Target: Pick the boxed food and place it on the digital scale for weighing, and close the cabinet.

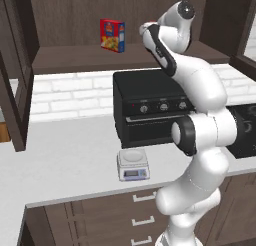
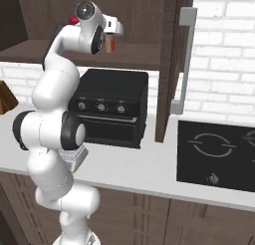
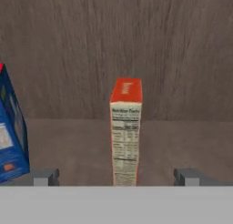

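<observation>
Hand view puts the boxed food [image 3: 126, 132] dead centre, standing upright on the cabinet [image 1: 75, 57] shelf with its narrow side panel facing the gripper [image 3: 117, 176], whose jaws are spread wide with nothing between them yet. One fingertip sits off to each side of the box, both well apart from it.

The risk: that box is tall and thin, so a nudge from a fingertip on the way in could tip it back toward the cabinet's rear wall. A grab low on the box could also let it swing in the grip.

To the left stands the wider red-and-blue box [image 3: 11, 132], near enough that a drift that way would clip it. To the right the shelf is open.

Down below, the digital scale [image 1: 133, 164] waits on the counter [image 1: 60, 160] in front of the black oven [image 1: 150, 107], its plate bare. The oven top juts out just under the shelf, so the carry-out needs to clear that edge.
</observation>
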